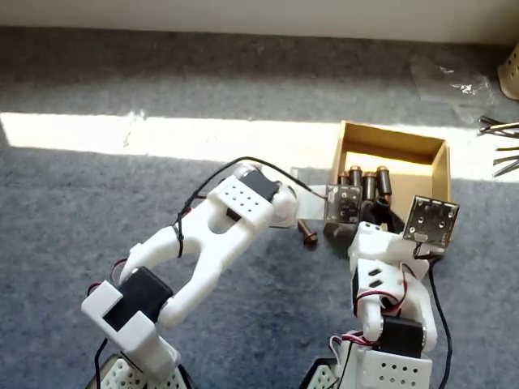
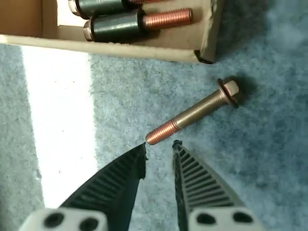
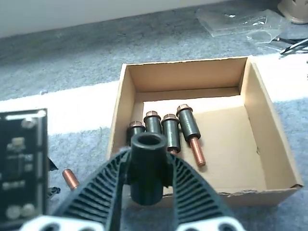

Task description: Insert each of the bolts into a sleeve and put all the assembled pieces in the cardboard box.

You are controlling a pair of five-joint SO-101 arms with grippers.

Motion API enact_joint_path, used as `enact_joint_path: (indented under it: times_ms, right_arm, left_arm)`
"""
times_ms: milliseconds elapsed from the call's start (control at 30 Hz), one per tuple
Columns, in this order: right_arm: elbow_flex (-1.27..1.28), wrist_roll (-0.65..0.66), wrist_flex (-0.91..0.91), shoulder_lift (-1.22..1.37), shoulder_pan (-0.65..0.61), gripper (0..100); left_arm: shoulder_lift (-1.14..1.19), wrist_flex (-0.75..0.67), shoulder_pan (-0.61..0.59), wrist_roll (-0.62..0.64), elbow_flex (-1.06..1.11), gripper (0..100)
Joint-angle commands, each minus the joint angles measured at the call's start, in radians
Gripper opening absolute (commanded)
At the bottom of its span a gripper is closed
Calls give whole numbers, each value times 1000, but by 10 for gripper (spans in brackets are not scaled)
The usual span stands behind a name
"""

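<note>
- Left gripper: fingers apart, tips just short of the threaded end of a loose bolt, which lies flat on the grey carpet beside a corner of the cardboard box.
- Right gripper: clamped on a dark sleeve (held upright, bore showing) at the box's near wall.
- Four assembled pieces lie in the box.

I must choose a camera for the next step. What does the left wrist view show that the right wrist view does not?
Left wrist view adds: the loose bolt whole, head included, on the carpet just ahead of the open left jaws. Right wrist view adds: a black sleeve gripped in the right jaws, and four assembled pieces in the cardboard box. Shared: the box, assembled pieces in it, the bolt's threaded end.
</note>
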Motion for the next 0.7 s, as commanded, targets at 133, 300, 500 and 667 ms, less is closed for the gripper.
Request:
enact_joint_path:
  times_ms: [133,300,500,667]
  right_arm:
    - [-13,-5,8,-10,30,5]
    - [-4,-9,8,-10,157,5]
    - [47,-3,7,-10,263,5]
    - [47,-9,5,-10,341,5]
  left_arm:
    - [-8,-21,5,-5,-39,98]
    - [-8,-15,33,-5,-39,98]
    - [-8,-15,59,-5,-30,98]
    - [-7,-18,88,-17,19,99]
